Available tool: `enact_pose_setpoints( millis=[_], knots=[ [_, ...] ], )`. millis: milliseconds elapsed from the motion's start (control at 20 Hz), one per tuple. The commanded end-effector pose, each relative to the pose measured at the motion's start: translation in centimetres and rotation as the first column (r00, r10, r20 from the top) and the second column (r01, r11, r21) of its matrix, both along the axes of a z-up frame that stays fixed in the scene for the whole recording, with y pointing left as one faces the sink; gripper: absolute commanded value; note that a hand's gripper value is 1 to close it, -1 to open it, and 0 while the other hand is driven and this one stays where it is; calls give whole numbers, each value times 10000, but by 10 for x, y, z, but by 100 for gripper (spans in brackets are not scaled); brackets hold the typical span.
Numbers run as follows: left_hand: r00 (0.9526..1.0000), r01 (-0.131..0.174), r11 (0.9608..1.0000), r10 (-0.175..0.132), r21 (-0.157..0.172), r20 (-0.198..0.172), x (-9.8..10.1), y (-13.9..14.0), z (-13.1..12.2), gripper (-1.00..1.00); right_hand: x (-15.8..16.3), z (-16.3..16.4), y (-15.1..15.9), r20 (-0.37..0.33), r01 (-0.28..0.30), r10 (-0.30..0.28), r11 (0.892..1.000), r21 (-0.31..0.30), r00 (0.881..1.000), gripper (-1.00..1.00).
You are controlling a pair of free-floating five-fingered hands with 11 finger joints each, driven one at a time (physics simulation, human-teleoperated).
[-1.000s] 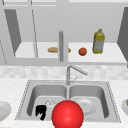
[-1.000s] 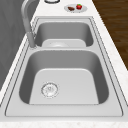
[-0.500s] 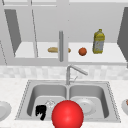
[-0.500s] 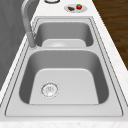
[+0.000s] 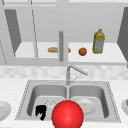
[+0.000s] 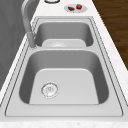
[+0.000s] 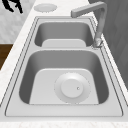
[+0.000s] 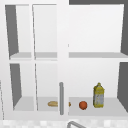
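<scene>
1. Steel made up the double sink (image 5: 26, 96), the largest thing at hand, set into a pale speckled worktop (image 5: 10, 87); a wall cupboard (image 8: 63, 30) with open shelves stood above it.
2. The tap (image 5: 75, 71) rose from the back rim between the two basins, its spout angled over the right one in the front view.
3. A big red ball (image 5: 67, 114) sat low in the front view, in front of the divider between the basins; I could not tell what it rested on or how close it was to the camera.
4. A round plate (image 7: 72, 88) lay flat on the floor of the right basin; the left basin held the drain (image 6: 49, 89).
5. A yellow bottle (image 5: 98, 41) stood upright on the lowest cupboard shelf, at its right end.
6. The left hand (image 5: 41, 111) hung at the front of the left basin, just left of the ball and near the drain in the front view; its fingers pointed down and looked loosely spread, holding nothing. In the right side view a hand (image 7: 13, 5) showed out past the worktop's front edge.
7. A bread roll (image 5: 53, 49) lay on the same shelf, partly behind the cupboard's upright handle (image 5: 60, 46).
8. An orange (image 5: 82, 51) sat between roll and bottle, apart from both.
9. A small dish (image 6: 75, 8) with a red piece and a brown piece lay on the worktop to the sink's right; another plate (image 7: 45, 7) lay on the worktop to its left.
</scene>
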State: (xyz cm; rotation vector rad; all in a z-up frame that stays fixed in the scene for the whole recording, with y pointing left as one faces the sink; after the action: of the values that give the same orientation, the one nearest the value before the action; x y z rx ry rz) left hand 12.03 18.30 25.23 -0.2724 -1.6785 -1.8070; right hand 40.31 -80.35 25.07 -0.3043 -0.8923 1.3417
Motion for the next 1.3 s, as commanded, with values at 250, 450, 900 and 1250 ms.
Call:
enact_pose_setpoints(
  millis=[250,450,900,1250],
  knots=[
    [10000,0,10000,0,0,0,0,0,0,0,-13,55,-47,-54,-3,5,9990,442,10000,-100],
    [10000,0,10000,0,0,0,0,0,0,0,-30,83,-54,6,-179,179,9992,366,9998,-100],
    [10000,0,10000,0,0,0,0,0,0,0,-77,136,-59,-33,-211,213,9983,551,9998,-100],
    [10000,0,10000,0,0,0,0,0,0,0,-119,147,-37,720,-5,-26,9990,437,9974,-100]
  ],
)
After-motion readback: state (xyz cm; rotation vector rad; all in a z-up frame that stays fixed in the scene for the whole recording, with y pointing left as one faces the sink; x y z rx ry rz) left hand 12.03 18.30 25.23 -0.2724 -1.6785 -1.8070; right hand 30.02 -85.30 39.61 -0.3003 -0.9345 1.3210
